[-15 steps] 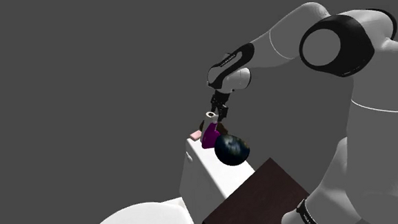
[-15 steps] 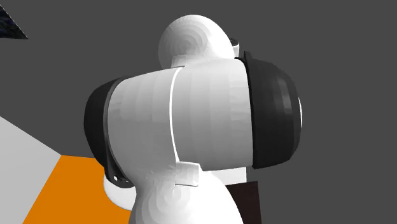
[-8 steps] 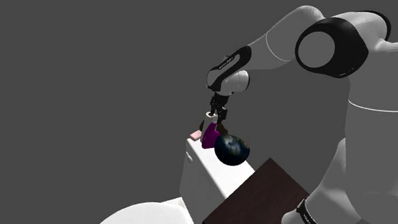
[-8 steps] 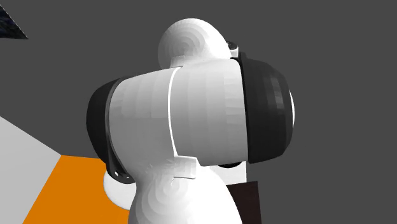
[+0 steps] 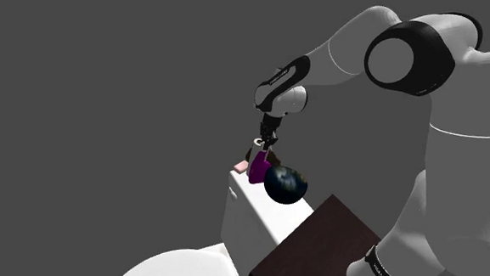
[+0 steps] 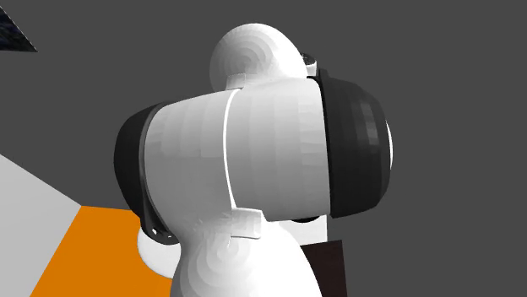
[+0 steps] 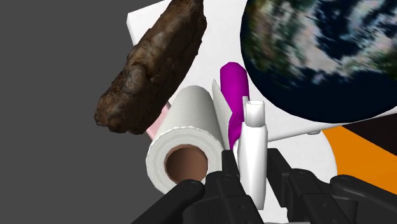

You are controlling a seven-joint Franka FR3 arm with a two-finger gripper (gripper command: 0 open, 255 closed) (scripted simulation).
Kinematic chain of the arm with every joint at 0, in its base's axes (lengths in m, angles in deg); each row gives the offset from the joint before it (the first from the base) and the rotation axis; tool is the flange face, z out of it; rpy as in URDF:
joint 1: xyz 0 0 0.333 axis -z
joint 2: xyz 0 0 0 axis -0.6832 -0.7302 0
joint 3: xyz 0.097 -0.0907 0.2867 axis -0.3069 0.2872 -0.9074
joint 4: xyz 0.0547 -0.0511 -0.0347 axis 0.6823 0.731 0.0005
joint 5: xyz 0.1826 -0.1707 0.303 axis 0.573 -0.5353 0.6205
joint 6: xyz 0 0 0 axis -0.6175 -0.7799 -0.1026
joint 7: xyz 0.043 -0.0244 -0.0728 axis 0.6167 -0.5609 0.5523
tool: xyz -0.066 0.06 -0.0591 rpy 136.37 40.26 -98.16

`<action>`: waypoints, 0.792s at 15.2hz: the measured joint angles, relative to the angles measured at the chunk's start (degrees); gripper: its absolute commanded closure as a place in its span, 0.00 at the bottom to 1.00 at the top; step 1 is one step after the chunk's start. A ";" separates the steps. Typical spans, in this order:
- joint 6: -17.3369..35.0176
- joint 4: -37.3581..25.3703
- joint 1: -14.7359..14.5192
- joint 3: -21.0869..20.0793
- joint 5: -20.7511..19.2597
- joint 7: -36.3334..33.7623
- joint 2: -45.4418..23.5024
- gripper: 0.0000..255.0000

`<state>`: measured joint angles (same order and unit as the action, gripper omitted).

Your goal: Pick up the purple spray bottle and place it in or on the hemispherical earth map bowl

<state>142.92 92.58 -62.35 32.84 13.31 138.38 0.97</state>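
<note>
Wrist view: my black gripper (image 7: 253, 162) pinches the white trigger head of the purple spray bottle (image 7: 233, 89), which stands between a white paper roll (image 7: 184, 133) and the earth-map hemisphere bowl (image 7: 318, 57). It's a narrow hold up high. I reckon the bottle could swing on lifting and clip the bowl or the brown lumpy object (image 7: 153, 63) beyond. No writing I can read.

No legible txt or nos.; tiny white mark on arm's dark link (image 5: 281, 73) too small to read.
</note>
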 measured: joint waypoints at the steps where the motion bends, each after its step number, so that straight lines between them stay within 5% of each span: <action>1: -0.04 -0.04 0.02 0.00 0.00 0.01 -0.03 1.00; 12: -3.45 -0.36 -1.31 1.81 -2.96 -1.93 3.21 1.00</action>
<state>139.47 92.22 -63.66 34.65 10.35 136.46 4.17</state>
